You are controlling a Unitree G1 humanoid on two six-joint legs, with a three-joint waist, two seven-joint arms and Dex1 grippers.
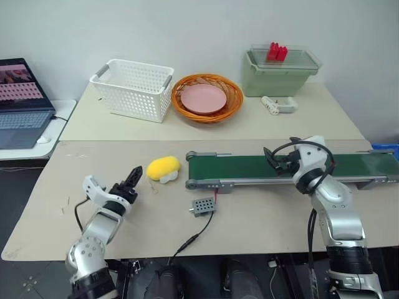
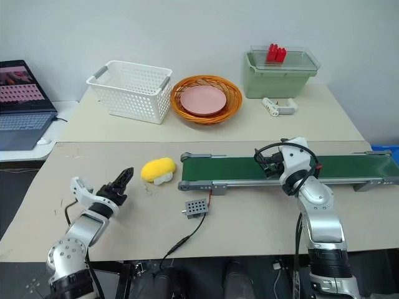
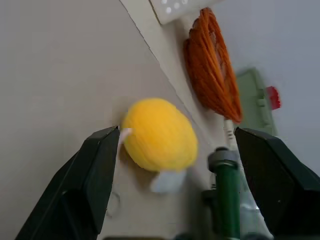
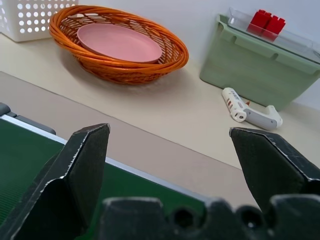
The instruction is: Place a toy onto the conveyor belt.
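The yellow toy (image 1: 163,167), with a small white part on its near side, lies on the table just left of the conveyor belt's end roller. The dark green conveyor belt (image 1: 249,167) runs to the right in its grey frame. My left gripper (image 1: 133,175) is open and level, a short way left of the toy and pointing at it. In the left wrist view the toy (image 3: 159,134) sits ahead between the spread fingers (image 3: 97,170), apart from them. My right gripper (image 1: 273,159) hovers open over the belt's middle, holding nothing; the belt (image 4: 30,165) shows below its fingers.
A small grey perforated box (image 1: 202,206) with a black cable lies in front of the belt. On the back table stand a white basket (image 1: 134,87), an orange basket (image 1: 232,99) with a pink plate, a green bin (image 1: 277,78) and a white tool (image 1: 278,104). A laptop (image 1: 22,103) sits far left.
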